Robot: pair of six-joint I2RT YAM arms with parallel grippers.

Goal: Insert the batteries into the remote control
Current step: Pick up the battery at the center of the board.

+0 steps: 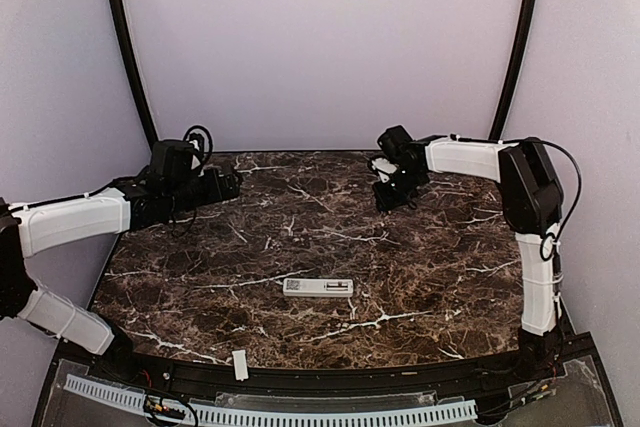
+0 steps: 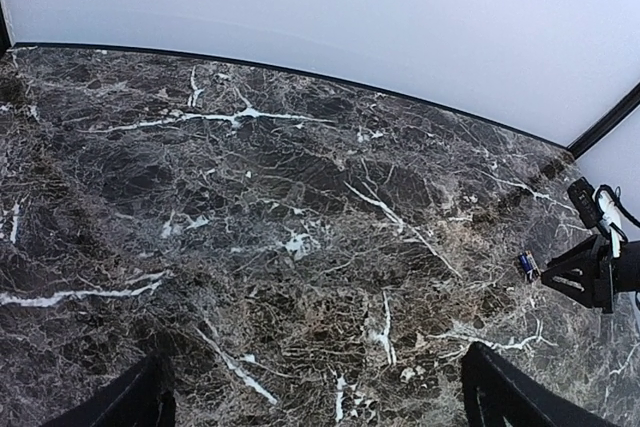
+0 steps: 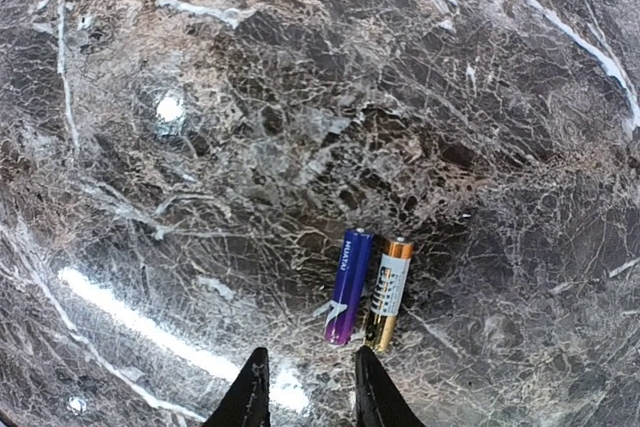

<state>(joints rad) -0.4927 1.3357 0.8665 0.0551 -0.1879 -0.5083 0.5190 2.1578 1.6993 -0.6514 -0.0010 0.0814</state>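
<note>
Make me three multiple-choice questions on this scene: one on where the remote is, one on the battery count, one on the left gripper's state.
1. Where is the remote control?
A. Flat on the table, between the two arms
B. In a gripper
C. Against the back wall

2. How many batteries lie just ahead of the right gripper?
A. One
B. Two
C. Four

3. What state is the left gripper in?
A. Shut on a battery
B. Open, holding nothing
C. Shut on the remote

Answers:
1 A: the top view shows it lying on the marble, clear of both grippers.
2 B: a purple battery and a gold-and-black battery lie side by side.
3 B: its fingers stand wide apart over bare marble.
</note>
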